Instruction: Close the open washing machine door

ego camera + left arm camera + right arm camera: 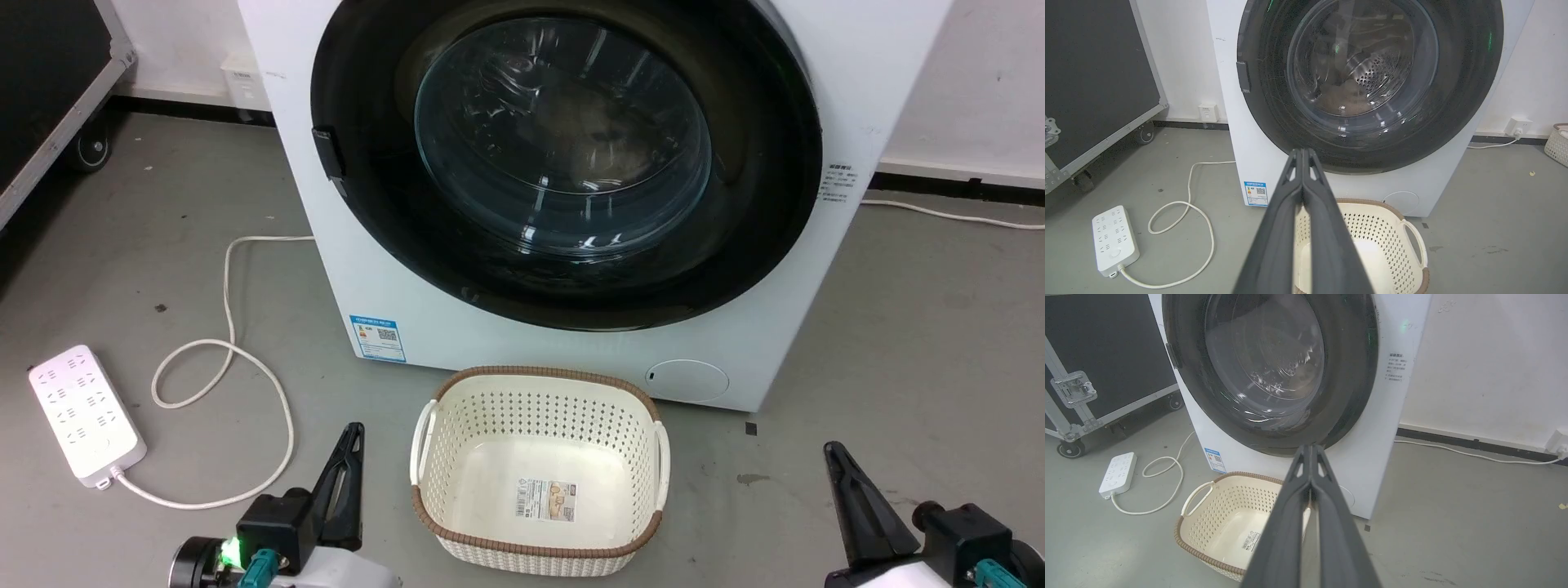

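The washing machine door (563, 139) looks flush already; it is heavy and rigid, so push its left rim. Your left gripper (353, 434) and right gripper (833, 451) are pinched together, empty.

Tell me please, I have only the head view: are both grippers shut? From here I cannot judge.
Observer: Yes. The left wrist view shows the left gripper shut tight, and the right wrist view shows the right gripper the same.
Operator: Does the door sit flush at its right edge?
Observer: In the right wrist view the washing machine door lies against the washing machine front there; I see no gap.
Operator: Is anything beyond the machine's right side?
Observer: The left wrist view shows a second basket far to the right.
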